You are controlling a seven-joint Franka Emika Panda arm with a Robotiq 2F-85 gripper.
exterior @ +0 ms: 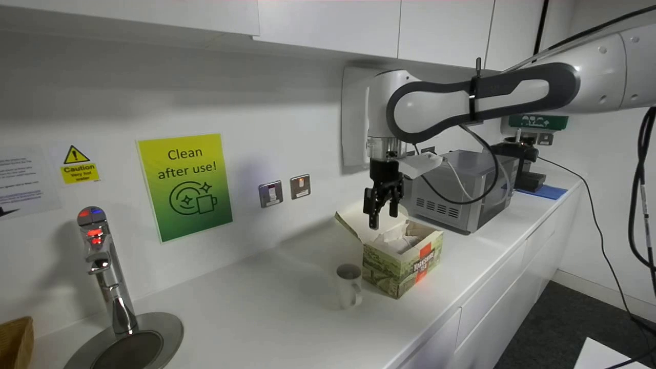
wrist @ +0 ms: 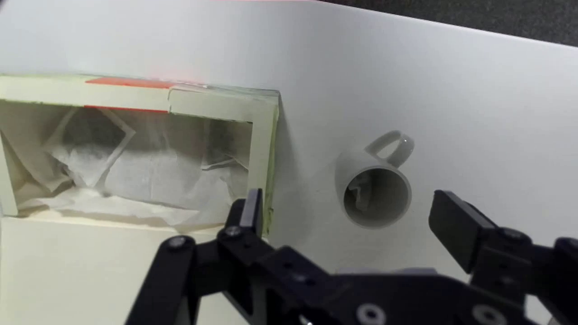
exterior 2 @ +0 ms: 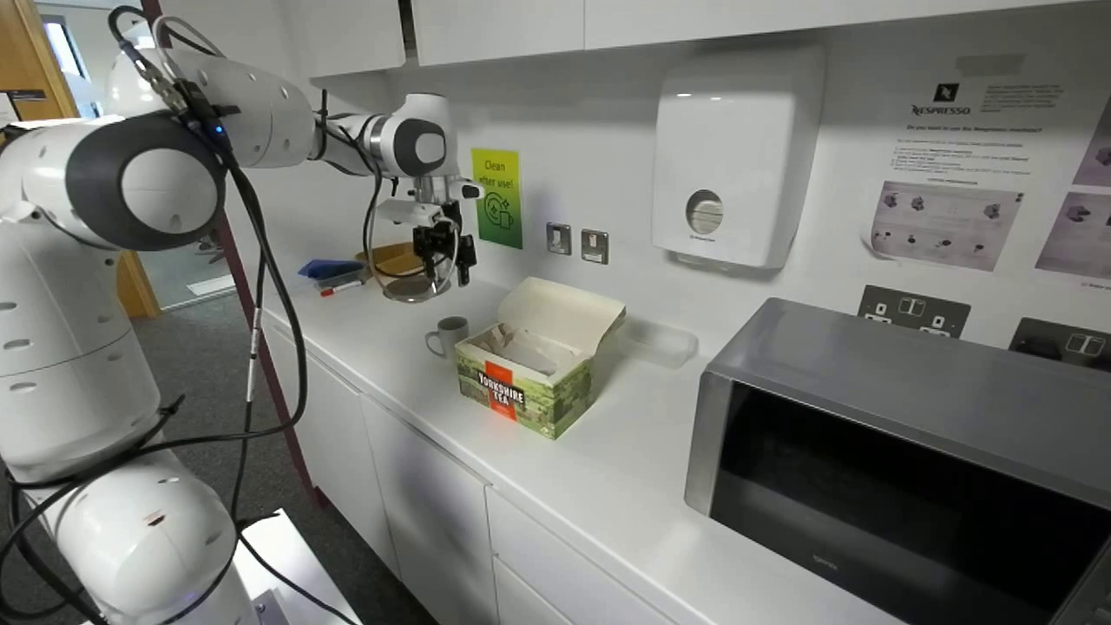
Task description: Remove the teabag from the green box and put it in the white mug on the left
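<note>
The green box (exterior: pixel 379 269) stands on the counter with its pale lid open; it also shows in an exterior view (exterior 2: pixel 521 395) and in the wrist view (wrist: pixel 264 158). White teabags (wrist: pixel 149 176) lie inside it. The white mug (exterior: pixel 346 294) stands upright beside the box, apart from it; it also shows in an exterior view (exterior 2: pixel 451 337) and in the wrist view (wrist: pixel 354 163). A pale, crumpled piece that looks like a teabag (wrist: pixel 362 194) lies inside the mug. My gripper (wrist: pixel 347 198) is open and empty, fingers down, above the mug and box; both exterior views show it (exterior: pixel 383 219) (exterior 2: pixel 448 278).
A grey microwave (exterior: pixel 456 192) stands beyond the box, with a clear plastic tray (exterior 2: pixel 660 343) by the wall. A tap (exterior: pixel 115 292) and round drain (exterior: pixel 171 328) are at the far end, near a wicker basket (exterior: pixel 18 338). Cupboards (exterior: pixel 328 23) hang above.
</note>
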